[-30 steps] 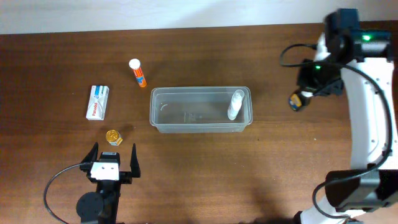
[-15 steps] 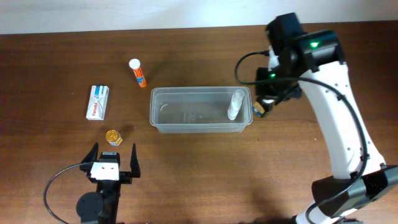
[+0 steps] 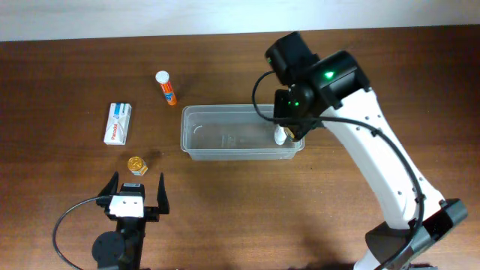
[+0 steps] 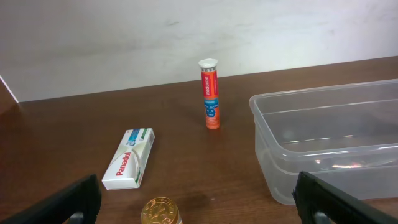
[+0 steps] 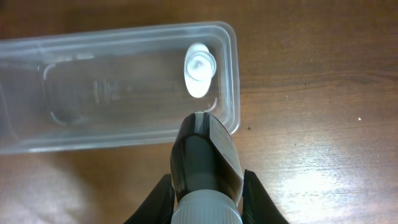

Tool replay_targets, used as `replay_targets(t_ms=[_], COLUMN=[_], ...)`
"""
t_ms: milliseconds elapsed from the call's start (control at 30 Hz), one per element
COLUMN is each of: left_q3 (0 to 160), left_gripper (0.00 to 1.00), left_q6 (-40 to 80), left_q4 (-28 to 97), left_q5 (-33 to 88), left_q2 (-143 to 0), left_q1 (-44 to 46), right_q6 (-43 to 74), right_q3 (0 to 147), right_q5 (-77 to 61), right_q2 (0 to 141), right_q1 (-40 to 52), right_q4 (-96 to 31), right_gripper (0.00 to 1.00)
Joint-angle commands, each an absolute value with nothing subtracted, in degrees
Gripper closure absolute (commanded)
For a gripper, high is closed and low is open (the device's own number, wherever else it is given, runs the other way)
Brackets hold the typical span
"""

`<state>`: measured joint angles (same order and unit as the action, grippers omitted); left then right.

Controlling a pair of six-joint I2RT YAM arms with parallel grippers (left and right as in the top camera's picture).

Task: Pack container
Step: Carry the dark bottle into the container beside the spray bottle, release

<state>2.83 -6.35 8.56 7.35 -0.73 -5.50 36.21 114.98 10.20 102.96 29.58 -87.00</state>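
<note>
The clear plastic container (image 3: 225, 110) stands mid-table and holds a white bottle (image 3: 280, 136) at its right end. My right gripper (image 5: 205, 200) is shut on a dark bottle with a white ribbed cap (image 5: 204, 158). It holds the bottle above the container's (image 5: 112, 87) front right corner, just near of the white bottle (image 5: 200, 68). In the overhead view the right arm (image 3: 315, 82) hides most of the held bottle. My left gripper (image 3: 136, 193) is open and empty near the front left; its fingers (image 4: 71, 200) show at the lower corners of the left wrist view.
A small gold-capped jar (image 3: 136, 164) stands just ahead of the left gripper (image 4: 160, 211). A white Panadol box (image 3: 118, 123) lies at the left (image 4: 129, 158). An orange tube with a white cap (image 3: 166, 88) stands behind the container's left end (image 4: 209, 93).
My right arm has swung left from the table's far right, carrying the dark bottle to over the container's right end. The left arm has not moved.
</note>
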Motion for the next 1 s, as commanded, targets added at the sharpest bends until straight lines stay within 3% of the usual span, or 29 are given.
replay_targets(t_ms=[0,500,967], left_q3=[2.48,2.48,2.48], left_gripper=[0.01,0.01,0.01], left_q6=[-6.04,-6.04,-6.04], left_q4=[8.43,8.43,8.43], left_q5=[8.16,8.16,8.16], left_q2=[-0.34,-0.34,-0.34], left_q1=[-5.80,-5.78,-5.80], right_q6=[41.50,43.92,35.75], right_q3=[114.89,110.04,108.14], right_q5=[15.99,15.90,15.68], right_q2=[103.68,108.51,109.08], right_q1=[31.14,31.16,31.16], right_q4=[-85.65,-81.23,-78.78], right_gripper=[0.80,0.81,0.80])
